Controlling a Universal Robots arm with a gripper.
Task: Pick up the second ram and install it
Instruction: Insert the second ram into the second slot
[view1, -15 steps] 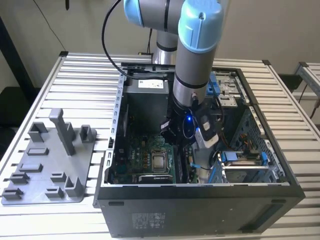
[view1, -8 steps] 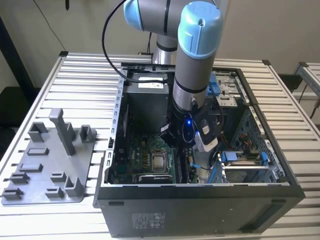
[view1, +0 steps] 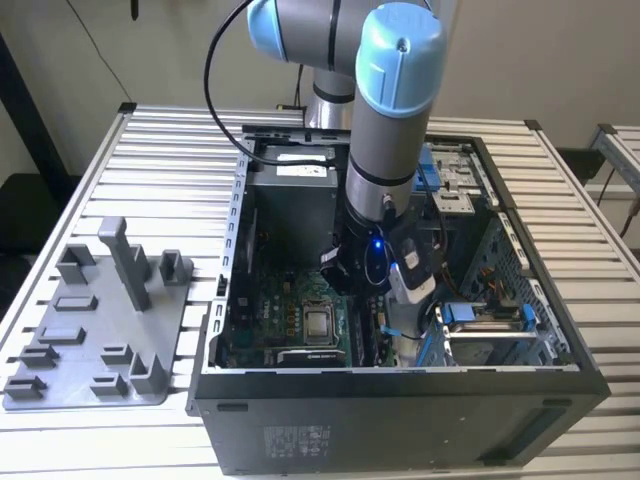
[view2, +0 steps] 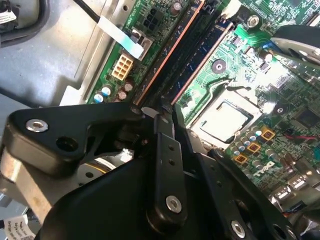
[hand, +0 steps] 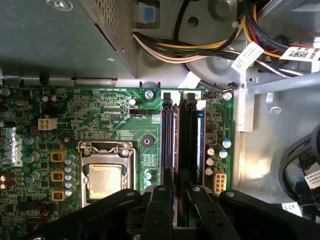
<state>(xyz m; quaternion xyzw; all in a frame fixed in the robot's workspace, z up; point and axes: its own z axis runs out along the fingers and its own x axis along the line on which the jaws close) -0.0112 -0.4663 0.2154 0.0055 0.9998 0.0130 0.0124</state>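
The second ram (hand: 186, 140) is a dark narrow stick standing on edge in a memory slot of the green motherboard (hand: 90, 107). Another stick (hand: 167, 140) sits in the slot beside it. My gripper (hand: 179, 192) is down at one end of the second ram, and its black fingers (hand: 160, 210) are shut on that end. In the second wrist view the second ram (view2: 200, 62) runs away from my gripper (view2: 169, 112) across the board. In the exterior view the arm (view1: 385, 150) reaches down into the open computer case (view1: 400, 385).
The processor socket (hand: 105, 180) lies close beside the slots. A metal power supply box (hand: 60, 35) and bundled cables (hand: 200, 50) sit past the slots' far end. A drive cage (view1: 485, 330) is at the exterior view's right. A grey parts tray (view1: 90, 330) with a tall post (view1: 128, 265) lies outside the case.
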